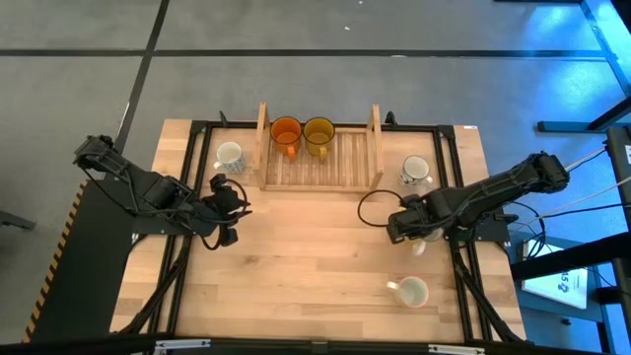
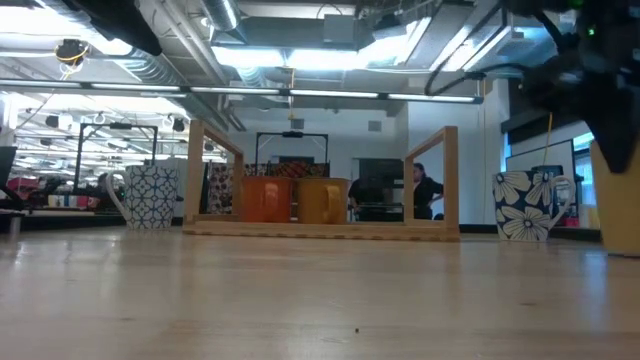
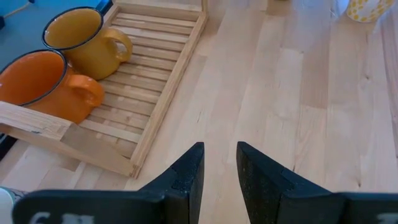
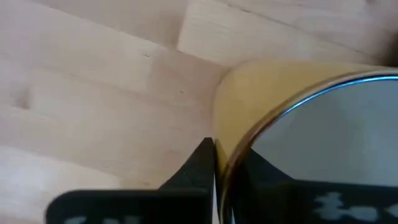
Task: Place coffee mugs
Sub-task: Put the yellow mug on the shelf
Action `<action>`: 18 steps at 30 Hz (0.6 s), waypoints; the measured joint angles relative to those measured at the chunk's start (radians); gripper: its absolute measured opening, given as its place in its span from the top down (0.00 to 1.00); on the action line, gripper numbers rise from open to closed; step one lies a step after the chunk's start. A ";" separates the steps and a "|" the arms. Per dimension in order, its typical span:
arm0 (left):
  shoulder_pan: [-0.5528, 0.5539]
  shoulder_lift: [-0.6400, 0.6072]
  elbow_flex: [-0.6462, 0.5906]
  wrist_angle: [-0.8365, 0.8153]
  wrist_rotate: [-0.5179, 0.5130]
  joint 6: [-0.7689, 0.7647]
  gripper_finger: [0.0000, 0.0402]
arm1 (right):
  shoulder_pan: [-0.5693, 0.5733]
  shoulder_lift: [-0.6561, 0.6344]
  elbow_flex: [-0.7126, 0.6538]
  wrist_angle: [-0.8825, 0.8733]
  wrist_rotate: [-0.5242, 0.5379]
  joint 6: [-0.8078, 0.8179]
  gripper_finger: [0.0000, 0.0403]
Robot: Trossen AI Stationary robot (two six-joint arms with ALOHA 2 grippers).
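The orange mug (image 1: 286,131) and the amber mug (image 1: 318,131) stand upright side by side at the far end of the wooden slatted tray (image 1: 325,168). A white patterned mug (image 1: 229,155) stands left of the tray, and a floral one (image 1: 415,171) stands to its right. Another white mug (image 1: 410,292) sits near the table's near right. My right gripper (image 1: 409,225) is shut on a cream mug (image 4: 298,106), mostly hidden beneath it in the high view. My left gripper (image 3: 219,155) is open and empty over bare wood by the tray's near left corner. My right gripper holds the cream mug by its rim (image 4: 249,140), one finger (image 4: 199,165) outside the wall and the other inside the cup. The fingers come straight down from above. The mug stays upright; whether its base is off the table I cannot tell.
The tray has raised end rails (image 2: 432,180) and open slats in front of the two coloured mugs. Bare tabletop (image 1: 315,266) spreads between the two arms and toward the near edge. Black frame bars (image 1: 187,168) run along the table's left and right sides.
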 joint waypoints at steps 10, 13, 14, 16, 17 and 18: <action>0.000 0.000 0.000 0.000 0.000 0.002 0.78 | 0.000 0.131 0.256 0.052 0.124 -0.161 0.98; 0.000 0.000 0.000 0.000 0.000 0.021 0.78 | -0.009 0.213 0.354 0.029 0.147 -0.276 0.99; 0.000 0.000 0.000 0.000 0.000 0.029 0.78 | -0.014 0.244 0.395 0.026 0.151 -0.314 0.99; 0.000 0.000 0.000 0.000 0.000 0.048 0.78 | -0.016 0.298 0.477 0.002 0.170 -0.373 0.99; 0.000 0.000 0.000 0.000 0.000 0.051 0.78 | -0.023 0.324 0.520 -0.019 0.185 -0.402 0.99; 0.000 0.000 0.000 0.000 0.000 0.051 0.78 | -0.028 0.348 0.560 -0.038 0.199 -0.431 0.99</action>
